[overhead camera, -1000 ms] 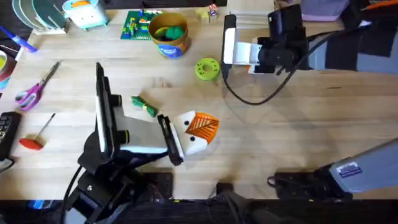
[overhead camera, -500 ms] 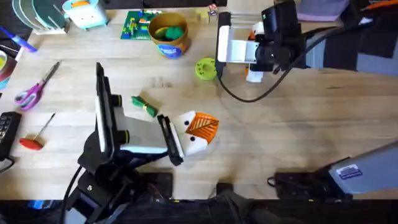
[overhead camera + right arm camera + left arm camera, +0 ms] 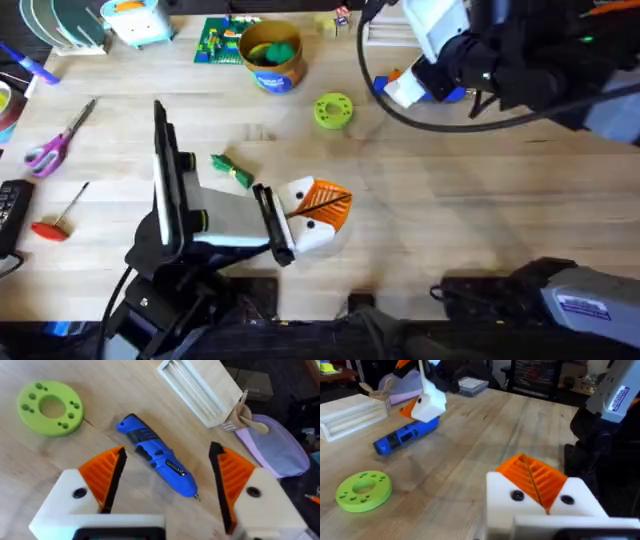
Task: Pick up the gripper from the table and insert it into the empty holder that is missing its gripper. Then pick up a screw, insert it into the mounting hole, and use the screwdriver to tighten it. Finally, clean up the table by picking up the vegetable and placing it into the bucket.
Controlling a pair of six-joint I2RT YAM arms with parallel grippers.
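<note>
Right gripper (image 3: 162, 490) hovers over the screwdriver (image 3: 157, 461), fingers spread wide apart, one on each side, touching nothing. The blue tool lies flat on the table (image 3: 450, 210) near the green disc (image 3: 334, 110). Down at the near edge, the left gripper's two fingers are closed together. The vegetable (image 3: 231, 170) lies just beyond, well apart from the bucket (image 3: 271, 55) at the far side.
</note>
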